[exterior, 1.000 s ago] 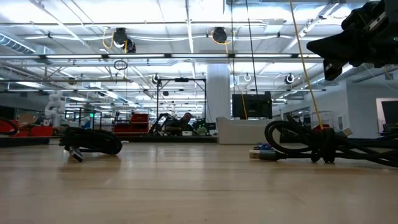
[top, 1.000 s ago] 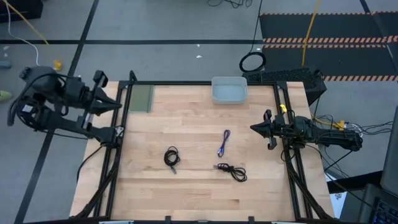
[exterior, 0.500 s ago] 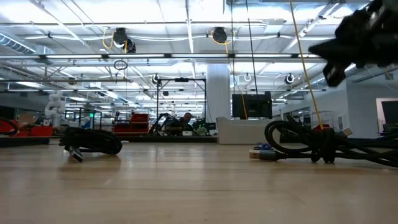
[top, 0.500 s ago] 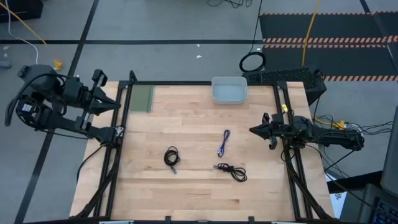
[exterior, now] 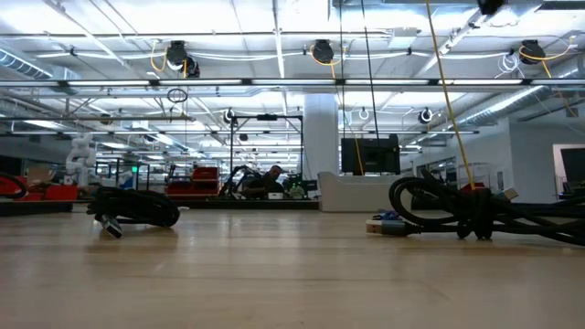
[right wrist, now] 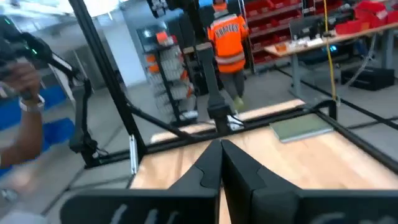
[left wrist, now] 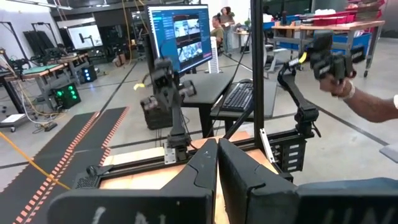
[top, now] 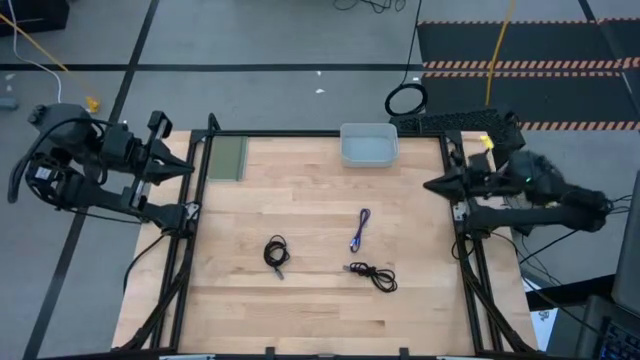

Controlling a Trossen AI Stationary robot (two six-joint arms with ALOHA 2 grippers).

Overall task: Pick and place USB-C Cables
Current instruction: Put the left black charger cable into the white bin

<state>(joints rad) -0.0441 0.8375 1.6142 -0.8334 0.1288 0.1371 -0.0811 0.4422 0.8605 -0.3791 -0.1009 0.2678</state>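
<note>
**Operator:** What's on your list, biggest first?

**Cataloguer:** You have the wooden table point(top: 300, 190) first. Next, the left gripper point(top: 183, 167), parked over the table's left edge, and the right gripper point(top: 434, 185), raised at the right edge. Your wrist views show each pair of fingers pressed together with nothing between them: left fingers point(left wrist: 233, 171), right fingers point(right wrist: 208, 168).

**Operator:** And containers?

**Cataloguer:** One clear plastic bin point(top: 369, 146) at the far edge, and a green pad point(top: 227, 157) lying flat in the far-left corner.

**Operator:** Now the cables.

**Cataloguer:** You have three, all lying loose on the wood, none touched by a gripper. The long black cable point(top: 372, 273) is thin, loosely gathered with an end trailing, near-centre and toward the right. In your low view it shows as a raised dark loop point(exterior: 457, 208). The coiled black cable point(top: 276, 253) is a small tight bundle, left of centre; in the low view it is a flattened dark heap point(exterior: 135, 206). The blue-purple cable point(top: 359, 229) is folded into a straight narrow strip, lying just beyond the long black one, toward the bin.
</note>
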